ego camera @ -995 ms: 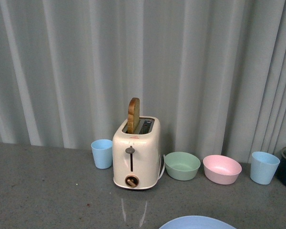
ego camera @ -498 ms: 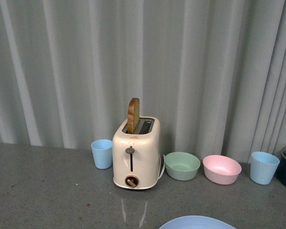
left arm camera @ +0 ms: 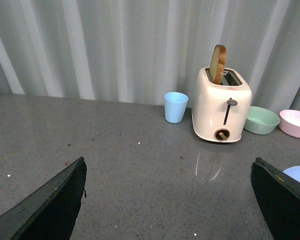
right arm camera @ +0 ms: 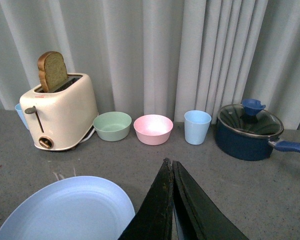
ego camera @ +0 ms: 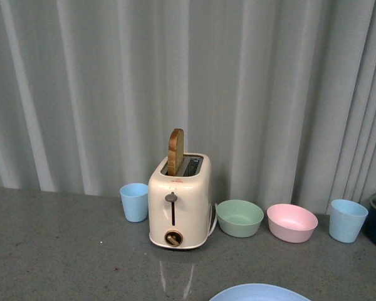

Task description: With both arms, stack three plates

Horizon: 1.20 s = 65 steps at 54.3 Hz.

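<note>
A light blue plate [right arm camera: 70,210] lies flat on the grey table, beside my right gripper [right arm camera: 170,163], whose fingers are shut together with nothing between them. The same plate's far rim [ego camera: 258,292] shows at the bottom edge of the front view, and a sliver of the plate [left arm camera: 299,175] shows in the left wrist view next to one finger [left arm camera: 282,200]. My left gripper [left arm camera: 167,170] stands wide open above bare table. The pink and cream plates are out of view. Neither arm shows in the front view.
A cream toaster [ego camera: 178,200] with a bread slice stands at the back, a light blue cup [ego camera: 134,202] on its left. To its right sit a green bowl [ego camera: 239,217], a pink bowl [ego camera: 291,222] and another blue cup [ego camera: 348,220]. A dark blue lidded pot [right arm camera: 250,130] stands far right.
</note>
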### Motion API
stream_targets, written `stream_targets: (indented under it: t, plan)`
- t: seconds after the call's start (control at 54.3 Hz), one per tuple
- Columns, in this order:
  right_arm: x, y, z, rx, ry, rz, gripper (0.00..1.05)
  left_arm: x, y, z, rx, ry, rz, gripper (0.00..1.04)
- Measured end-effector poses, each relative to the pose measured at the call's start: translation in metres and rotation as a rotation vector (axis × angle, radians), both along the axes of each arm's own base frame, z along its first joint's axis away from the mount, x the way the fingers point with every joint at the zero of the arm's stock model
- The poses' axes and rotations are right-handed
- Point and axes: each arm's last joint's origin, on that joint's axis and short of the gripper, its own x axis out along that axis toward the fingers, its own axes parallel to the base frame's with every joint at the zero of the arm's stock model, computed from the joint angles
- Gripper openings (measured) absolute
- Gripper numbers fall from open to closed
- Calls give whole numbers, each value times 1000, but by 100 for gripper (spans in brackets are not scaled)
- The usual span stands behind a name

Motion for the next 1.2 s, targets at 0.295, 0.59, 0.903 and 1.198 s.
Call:
stream_targets:
  t: [0.295,0.59,0.903,1.198]
  plan:
    - [-8,0,-14,0,-5,0,3,0,0,0,0,0,0,98]
    - [-16,0,-16,0,-7,0,3,0,0,0,0,-1,0,98]
    - [-16,0,-16,-2,-7,0,35,0,0,0,0,-1,0,98]
    - [-16,0,-16,-2,-7,0,98,0,0,0,0,-1,0,98]
